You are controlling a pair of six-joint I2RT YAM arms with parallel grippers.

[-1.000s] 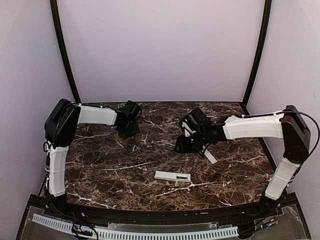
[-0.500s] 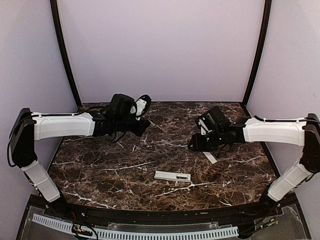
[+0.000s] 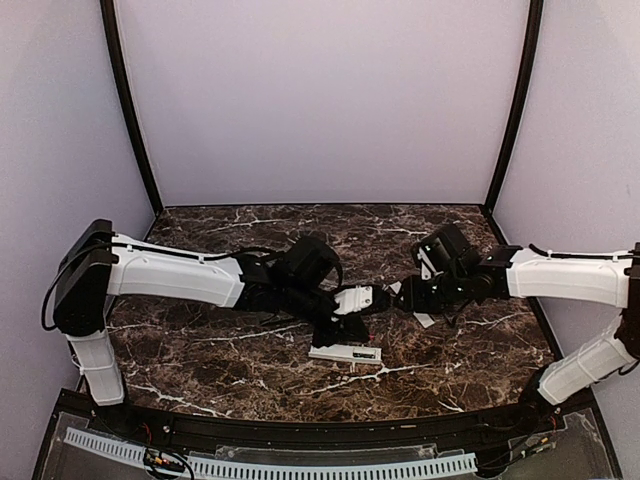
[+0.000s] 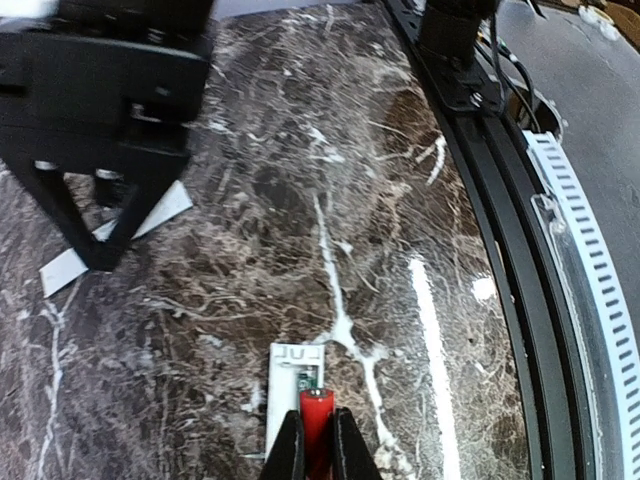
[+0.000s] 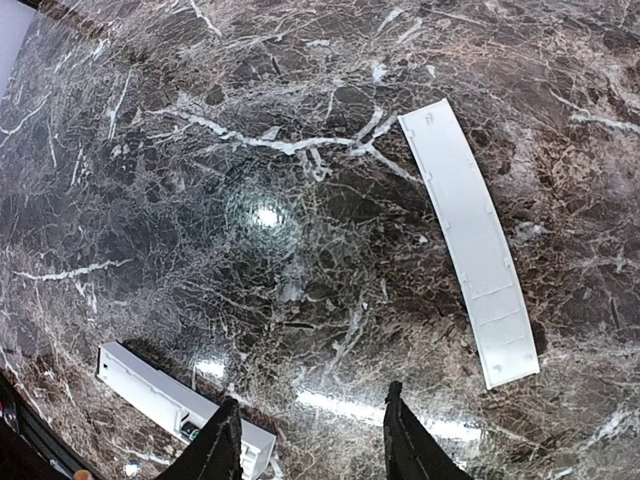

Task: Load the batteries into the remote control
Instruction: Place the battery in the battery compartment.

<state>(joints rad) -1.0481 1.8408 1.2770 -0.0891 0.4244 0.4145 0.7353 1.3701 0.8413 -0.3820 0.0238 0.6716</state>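
Scene: A dark brown marble counter (image 3: 200, 345) with white veins is pictured from above. Two white-and-black arms are extended toward its middle, one from each side.
Left claw: The left claw (image 4: 317, 418) is pressed together on a small red-orange cylindrical battery (image 4: 317, 403). The battery is pinched between the two black fingertips, and its rounded end is shown just beyond them.
Battery position: In the left wrist view the battery is held directly over one end of the remote control. The two are not touching.
Remote control: The long slim white rectangular remote control (image 3: 345, 352) is laid flat on the counter, near the front edge and roughly midway between the two arms. A recess with a small dark patch is shown at the end under the battery.
Right claw: The right claw (image 5: 311, 393) is spread, with nothing caught between its black fingers, and is held over bare marble.
Cover strip: A thin flat pale-grey strip (image 5: 470, 240) is laid on the counter to the right of the remote and apart from it. It is located just beside the right claw, and in the overhead view it is partly hidden by that arm's wrist.
Claws together: Both claws are seen close to one another over the middle of the counter, with the left one placed nearer the remote.
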